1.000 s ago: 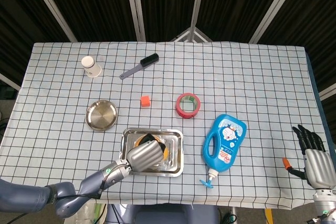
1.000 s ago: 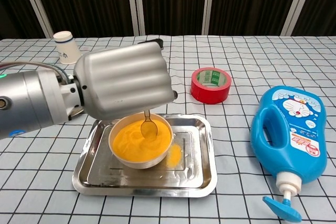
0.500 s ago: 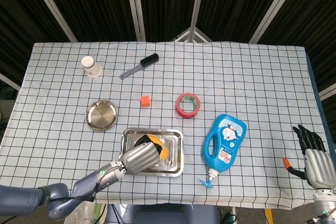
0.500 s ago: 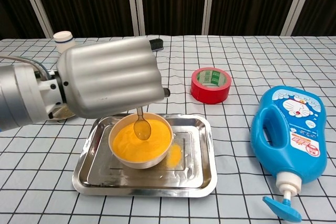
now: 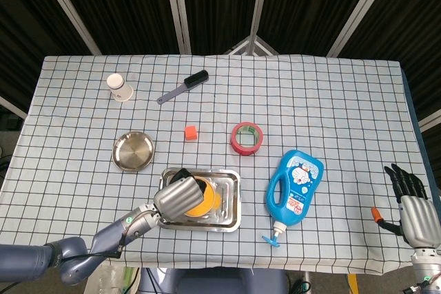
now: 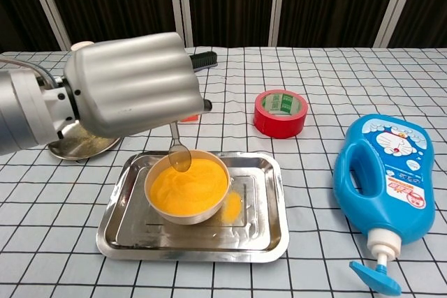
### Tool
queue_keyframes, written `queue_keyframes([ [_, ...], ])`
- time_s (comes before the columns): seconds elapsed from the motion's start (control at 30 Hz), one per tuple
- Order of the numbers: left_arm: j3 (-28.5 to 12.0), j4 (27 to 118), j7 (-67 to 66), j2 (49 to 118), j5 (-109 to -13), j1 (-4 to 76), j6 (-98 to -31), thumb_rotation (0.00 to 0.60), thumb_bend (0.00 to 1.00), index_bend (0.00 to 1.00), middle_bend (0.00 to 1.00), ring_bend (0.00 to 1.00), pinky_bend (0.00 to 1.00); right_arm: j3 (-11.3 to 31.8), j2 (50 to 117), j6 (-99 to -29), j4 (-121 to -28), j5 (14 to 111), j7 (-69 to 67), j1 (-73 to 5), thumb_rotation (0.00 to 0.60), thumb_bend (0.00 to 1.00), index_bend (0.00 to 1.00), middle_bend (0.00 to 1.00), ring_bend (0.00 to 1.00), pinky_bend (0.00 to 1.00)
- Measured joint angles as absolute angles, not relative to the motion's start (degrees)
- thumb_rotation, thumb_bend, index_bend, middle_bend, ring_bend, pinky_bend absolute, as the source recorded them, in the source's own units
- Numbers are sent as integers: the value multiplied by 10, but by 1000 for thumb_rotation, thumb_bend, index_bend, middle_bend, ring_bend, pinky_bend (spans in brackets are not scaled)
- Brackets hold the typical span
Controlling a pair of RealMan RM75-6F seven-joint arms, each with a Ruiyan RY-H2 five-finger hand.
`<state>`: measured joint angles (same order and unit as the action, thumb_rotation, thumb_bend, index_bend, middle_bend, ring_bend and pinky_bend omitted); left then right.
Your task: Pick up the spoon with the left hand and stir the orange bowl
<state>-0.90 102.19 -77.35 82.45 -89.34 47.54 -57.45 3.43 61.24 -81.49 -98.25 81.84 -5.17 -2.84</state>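
Spoon (image 6: 178,153) hangs from the left hand (image 6: 129,83), fingers closed around its handle — its tip at the orange bowl's (image 6: 187,190) back-left edge. Bowl sits in a steel tray (image 6: 269,232). Right hand (image 5: 415,213) rests apart at the surface's edge — fingers spread, holding nothing.

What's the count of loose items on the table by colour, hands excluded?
Orange: 2, bowl of orange stuff, cube
Red: 1, tape roll
Blue: 1, pump bottle
White: 1, paper cup
Silver metal: 2, tray, round dish
Grey and black: 1, brush
Total: 8
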Motion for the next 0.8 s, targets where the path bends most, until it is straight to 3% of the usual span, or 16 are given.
queue_keyframes([
  [0.4, -10, 1013, -777, 819, -920, 478, -567, 600, 687, 833, 1000, 990, 1000, 34, 612, -815, -982, 818, -53, -28, 600, 379, 0, 0, 0, 0],
  [0.6, -18, 1001, -734, 828, -887, 459, -591, 600, 687, 832, 1000, 988, 1000, 34, 611, -816, -983, 818, -53, -27, 600, 380, 0, 0, 0, 0],
  [0.8, -55, 986, -685, 843, -813, 426, -645, 600, 682, 832, 1000, 986, 1000, 34, 611, -814, -983, 817, -53, -27, 600, 379, 0, 0, 0, 0],
])
